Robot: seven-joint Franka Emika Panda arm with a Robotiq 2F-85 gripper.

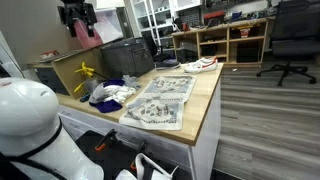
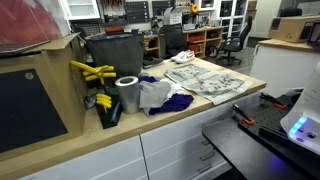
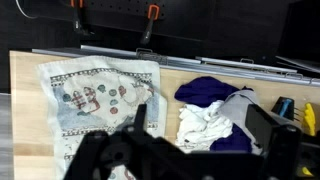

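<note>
Your gripper (image 3: 200,118) hangs with jaws apart, empty. Right under it a white rag (image 3: 208,122) lies on a blue cloth (image 3: 205,90), patterned towel (image 3: 100,95) beside, all on the wood counter (image 3: 25,70). The wrist view misses the grey roll (image 2: 127,95) and office chair (image 1: 290,40), each seen in an exterior view.

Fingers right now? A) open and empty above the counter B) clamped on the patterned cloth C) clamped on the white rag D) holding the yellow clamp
A: in the wrist view the fingers stand apart with nothing between them, above the patterned cloth and white rag.
</note>
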